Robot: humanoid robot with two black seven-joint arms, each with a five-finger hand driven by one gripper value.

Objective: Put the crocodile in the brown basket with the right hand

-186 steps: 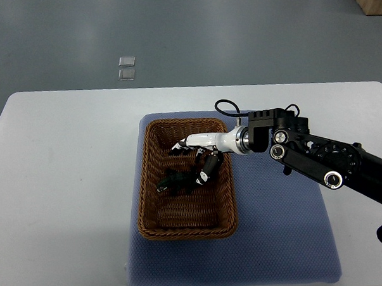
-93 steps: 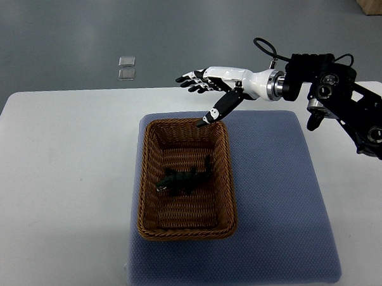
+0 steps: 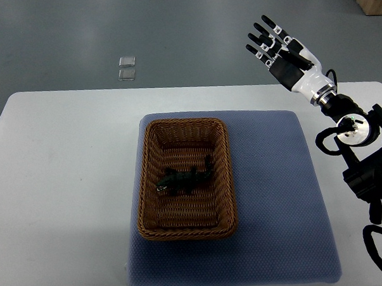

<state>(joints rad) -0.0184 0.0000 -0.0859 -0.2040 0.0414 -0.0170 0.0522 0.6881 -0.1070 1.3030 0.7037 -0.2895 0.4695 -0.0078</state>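
Observation:
A dark green toy crocodile (image 3: 185, 179) lies inside the brown wicker basket (image 3: 152, 179), near its middle, with nothing holding it. The basket rests on a blue-grey mat (image 3: 271, 197) on the white table. My right hand (image 3: 279, 47) is raised far up and to the right of the basket, beyond the table's far edge, its fingers spread and empty. Its black arm runs down along the right edge of the picture. The left arm does not show.
The white table (image 3: 63, 175) stretches bare to the left of the mat. Two small clear squares (image 3: 126, 68) lie on the grey floor beyond the table. A wooden box corner (image 3: 379, 5) shows at the top right.
The right hand let go of the crocodile in the basket, lifted out, and swung up and to the right with its fingers spread. The crocodile stays lying in the basket.

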